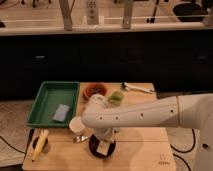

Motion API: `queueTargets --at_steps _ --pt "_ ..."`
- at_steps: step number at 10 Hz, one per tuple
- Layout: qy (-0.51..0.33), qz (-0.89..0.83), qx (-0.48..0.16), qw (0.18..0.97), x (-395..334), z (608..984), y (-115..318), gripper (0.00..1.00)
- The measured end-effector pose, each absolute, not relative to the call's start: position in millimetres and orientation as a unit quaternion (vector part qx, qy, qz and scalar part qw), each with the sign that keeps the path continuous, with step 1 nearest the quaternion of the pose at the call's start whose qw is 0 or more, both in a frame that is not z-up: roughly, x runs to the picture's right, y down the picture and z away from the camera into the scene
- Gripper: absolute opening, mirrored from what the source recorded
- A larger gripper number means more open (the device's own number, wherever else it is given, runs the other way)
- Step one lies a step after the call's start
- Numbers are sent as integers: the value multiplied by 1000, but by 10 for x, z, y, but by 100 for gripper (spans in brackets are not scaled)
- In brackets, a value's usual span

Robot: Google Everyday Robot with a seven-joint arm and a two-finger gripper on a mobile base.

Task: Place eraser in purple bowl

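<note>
Over purple bowl point(93, 146), gripper point(102, 143), eraser point(103, 148), axis unclear

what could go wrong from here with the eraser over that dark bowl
1. The pincer is low over the purple bowl, which sits near the front edge of the table; a sideways nudge could push it toward that edge.
2. The eraser shows as a pale block at the bowl's mouth; if it clings to the pincer, it may come out on the lift.
3. The arm bends beside a white cup; a wide retreat could knock it.
</note>
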State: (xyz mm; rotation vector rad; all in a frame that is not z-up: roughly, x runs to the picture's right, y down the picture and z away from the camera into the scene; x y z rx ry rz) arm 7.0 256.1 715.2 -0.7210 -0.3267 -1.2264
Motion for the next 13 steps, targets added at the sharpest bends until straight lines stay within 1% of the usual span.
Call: queueTargets --at_steps 13 --pt "-145 -583 -316 734 17 7039 2525 0"
